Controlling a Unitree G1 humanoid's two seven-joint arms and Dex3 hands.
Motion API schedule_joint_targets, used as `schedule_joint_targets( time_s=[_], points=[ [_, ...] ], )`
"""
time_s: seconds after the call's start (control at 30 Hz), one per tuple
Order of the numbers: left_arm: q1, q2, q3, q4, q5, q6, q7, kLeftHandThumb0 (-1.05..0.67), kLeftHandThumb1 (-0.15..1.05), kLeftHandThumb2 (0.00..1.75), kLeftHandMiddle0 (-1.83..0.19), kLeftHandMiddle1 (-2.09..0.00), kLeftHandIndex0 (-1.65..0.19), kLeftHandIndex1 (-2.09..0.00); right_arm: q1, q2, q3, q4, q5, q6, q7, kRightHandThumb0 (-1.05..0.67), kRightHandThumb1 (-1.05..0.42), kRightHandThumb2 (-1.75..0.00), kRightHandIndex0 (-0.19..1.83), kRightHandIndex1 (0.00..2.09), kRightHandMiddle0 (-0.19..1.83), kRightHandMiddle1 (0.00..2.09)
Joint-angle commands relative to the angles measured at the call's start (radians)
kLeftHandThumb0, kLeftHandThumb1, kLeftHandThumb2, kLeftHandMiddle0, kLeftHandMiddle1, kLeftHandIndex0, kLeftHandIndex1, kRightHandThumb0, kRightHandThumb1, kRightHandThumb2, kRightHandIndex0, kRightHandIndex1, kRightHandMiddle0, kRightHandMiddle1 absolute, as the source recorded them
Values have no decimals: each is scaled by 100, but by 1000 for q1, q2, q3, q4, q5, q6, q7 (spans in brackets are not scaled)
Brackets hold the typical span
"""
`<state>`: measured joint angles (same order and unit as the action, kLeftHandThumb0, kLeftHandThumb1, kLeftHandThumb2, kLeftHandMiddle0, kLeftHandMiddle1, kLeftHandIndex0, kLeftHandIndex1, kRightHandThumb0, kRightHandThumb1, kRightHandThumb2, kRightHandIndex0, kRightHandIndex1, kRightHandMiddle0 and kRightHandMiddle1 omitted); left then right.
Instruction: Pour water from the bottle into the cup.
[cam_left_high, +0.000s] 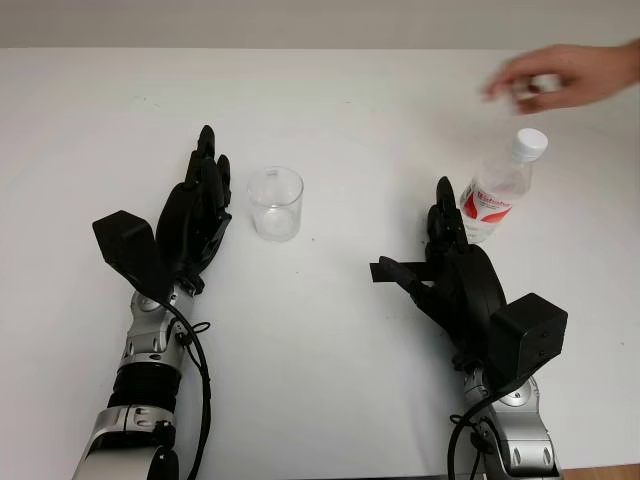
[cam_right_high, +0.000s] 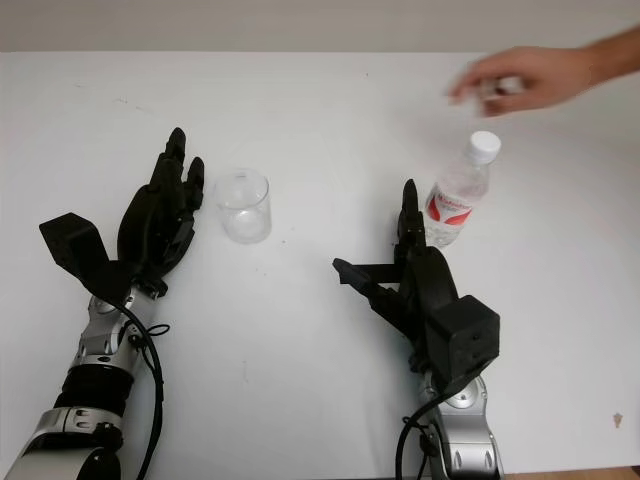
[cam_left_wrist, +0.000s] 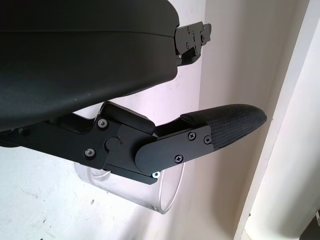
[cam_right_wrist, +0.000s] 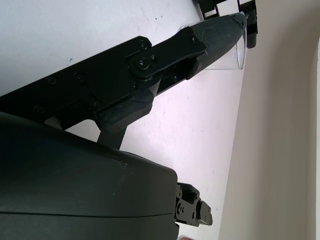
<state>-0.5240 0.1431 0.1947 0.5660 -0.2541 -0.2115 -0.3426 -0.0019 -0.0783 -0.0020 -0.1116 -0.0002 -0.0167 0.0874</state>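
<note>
Left eye view, read from the left: the left hand (cam_left_high: 197, 215) is open above the white table (cam_left_high: 330, 360), holding nothing, palm side turned toward the clear plastic cup (cam_left_high: 275, 203) that stands upright just beside it. The left wrist view shows that cup (cam_left_wrist: 150, 192) close under the thumb, not touched. The cup looks empty.

Past the middle, the right hand (cam_left_high: 452, 268) is also open and holds nothing, its thumb stuck out toward the cup's side and its fingers (cam_left_high: 442, 215) pointing away from the robot. Just beyond those fingers and a little to their right stands the water bottle (cam_left_high: 497, 192), clear with a red label and a white cap still on. Its long axis is upright, leaning slightly to the right. Whether the fingertips touch it I cannot tell; they are very close.

At the far right a person's hand (cam_left_high: 560, 78) hovers above the bottle, apart from it.

My judgement: the right hand is clearly the nearer one, and grasping means reaching forward and slightly right to close around the upright body. Pouring has not begun.
</note>
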Motion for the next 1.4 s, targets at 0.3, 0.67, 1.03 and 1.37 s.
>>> schedule_joint_targets(
  time_s=[0.3,0.67,1.03,1.37],
  points=[
    [4,-4,-8,12,5,0,-7,-81,105,73,19,0,19,0,-1,-2,2,7,8,-10,12,-99,-92,-5,-19,0,-19,0],
    [0,-11,-7,16,2,-8,2,-80,105,74,19,0,19,0,67,-3,20,-66,17,-26,46,-97,-92,-5,-19,0,-19,0],
    [-25,-20,1,51,-9,-9,4,-82,105,72,19,0,19,0,160,-21,60,-267,27,37,87,-100,-90,-5,-19,0,-19,0],
    [-42,-15,1,77,-7,-22,-8,-81,105,73,19,0,19,0,396,-43,117,-411,59,49,131,-90,-87,-5,-19,0,-19,0]
  ],
)
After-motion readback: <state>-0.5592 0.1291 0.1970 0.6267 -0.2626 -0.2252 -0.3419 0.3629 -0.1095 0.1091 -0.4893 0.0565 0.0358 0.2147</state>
